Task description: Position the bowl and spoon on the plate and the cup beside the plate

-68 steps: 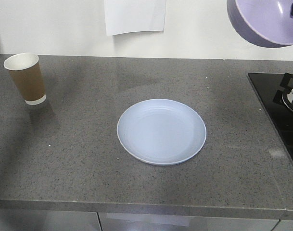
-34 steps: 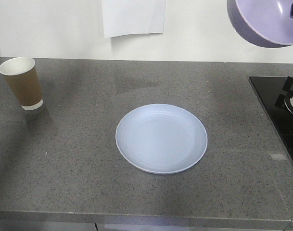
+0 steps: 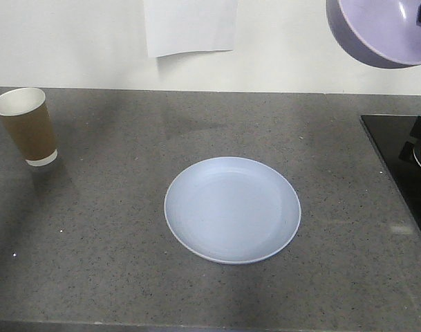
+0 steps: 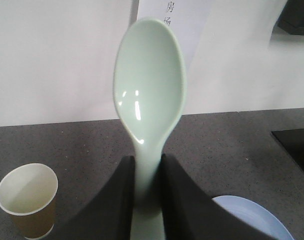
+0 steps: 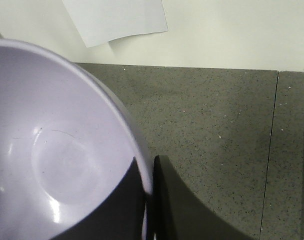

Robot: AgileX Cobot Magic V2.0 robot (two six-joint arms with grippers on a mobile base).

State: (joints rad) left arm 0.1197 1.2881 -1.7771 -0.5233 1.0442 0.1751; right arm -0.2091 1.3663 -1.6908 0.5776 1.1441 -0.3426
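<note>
The pale blue plate [image 3: 231,209] lies flat in the middle of the grey counter, and its rim [image 4: 256,212] shows low in the left wrist view. A brown paper cup [image 3: 25,125] stands upright at the far left, also seen as the cup [image 4: 28,200]. My left gripper [image 4: 148,165] is shut on the handle of the mint-green spoon [image 4: 150,85], head pointing up, held above the counter. The lavender bowl [image 3: 379,31] hangs high at the top right. My right gripper [image 5: 149,172] is shut on the rim of the bowl [image 5: 62,150].
A black cooktop [image 3: 404,159] sits in the counter at the right edge. A white paper sheet [image 3: 189,24] hangs on the wall behind. The counter's front edge runs along the bottom of the front view.
The whole scene has slid down in the front view: plate, cup and cooktop sit lower and the cup further left. The bowl stays at the same spot in the picture.
</note>
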